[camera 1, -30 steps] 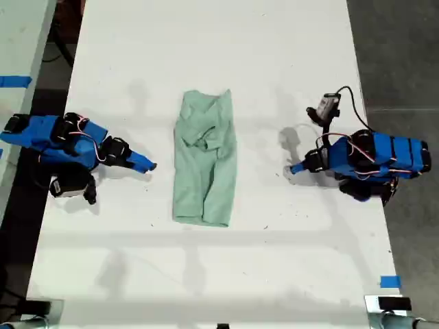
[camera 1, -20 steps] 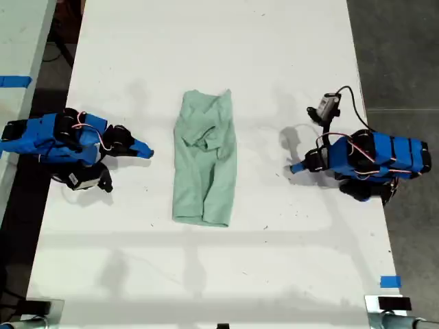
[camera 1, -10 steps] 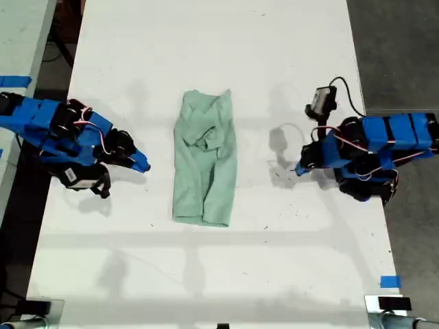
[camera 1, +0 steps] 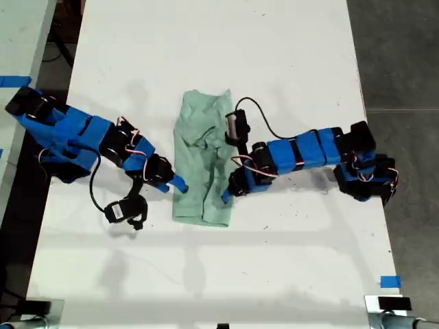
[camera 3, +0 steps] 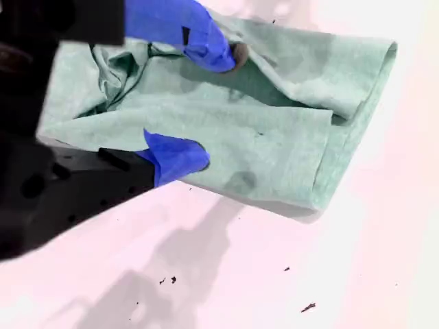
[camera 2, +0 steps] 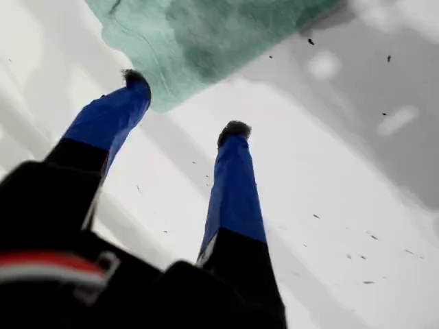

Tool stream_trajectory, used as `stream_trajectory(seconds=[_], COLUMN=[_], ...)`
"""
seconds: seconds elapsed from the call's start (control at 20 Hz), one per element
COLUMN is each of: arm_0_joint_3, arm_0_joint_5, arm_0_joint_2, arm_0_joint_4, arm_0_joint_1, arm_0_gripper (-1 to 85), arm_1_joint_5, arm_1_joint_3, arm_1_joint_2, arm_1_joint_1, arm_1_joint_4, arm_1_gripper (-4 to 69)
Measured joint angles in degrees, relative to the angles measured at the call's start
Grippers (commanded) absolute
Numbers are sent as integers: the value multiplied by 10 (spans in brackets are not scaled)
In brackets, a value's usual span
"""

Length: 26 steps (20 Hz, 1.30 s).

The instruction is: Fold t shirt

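Reaching in from the exterior view's left is one blue arm, and my first hand [camera 1: 180, 184] is at its tip; its two fingers are spread apart with nothing between them [camera 2: 185, 103]; one fingertip sits right at a corner of the t shirt's edge, and the other is over the bare white bench [camera 1: 288, 55]; a small black camera [camera 1: 125, 210] hangs off this arm on a wire, near the bench top.

In the middle of the bench lies the t shirt [camera 1: 204, 156]; it is pale mint green and folded into a long narrow strip; its long way runs from the far end of the bench toward the near end in the exterior view; it is wrinkled and bunched in its upper half and flatter at the lower end.

Coming in from the exterior view's right is the other blue arm, stretched low across the bench; my second hand [camera 1: 226, 197] is at the shirt's lower edge on that side; its fingers are apart [camera 3: 203, 106], one over the cloth [camera 3: 288, 116] and one at the cloth's edge; they hold nothing yet.
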Motion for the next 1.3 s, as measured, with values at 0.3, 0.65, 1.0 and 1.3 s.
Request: stream_trajectory(seconds=[0.3, 0.65, 1.0, 1.3], arm_0_joint_3=[33, 28, 28, -67], arm_0_joint_5=[-47, -53, -58, -48], arm_0_joint_2=[-62, -167, -197, -290], arm_0_joint_4=[-67, -68, -84, -112], arm_0_joint_1=[-16, -22, 26, 31], arm_0_gripper=[203, 203, 200, 42], arm_1_joint_5=[140, 165, 165, 158], arm_1_joint_3=[-9, -9, -9, -9], arm_1_joint_2=[-65, -116, -135, -152], arm_1_joint_1=[-25, -31, -31, -31], arm_1_joint_4=[-69, -103, -113, -132], arm_1_gripper=[205, 199, 198, 121])
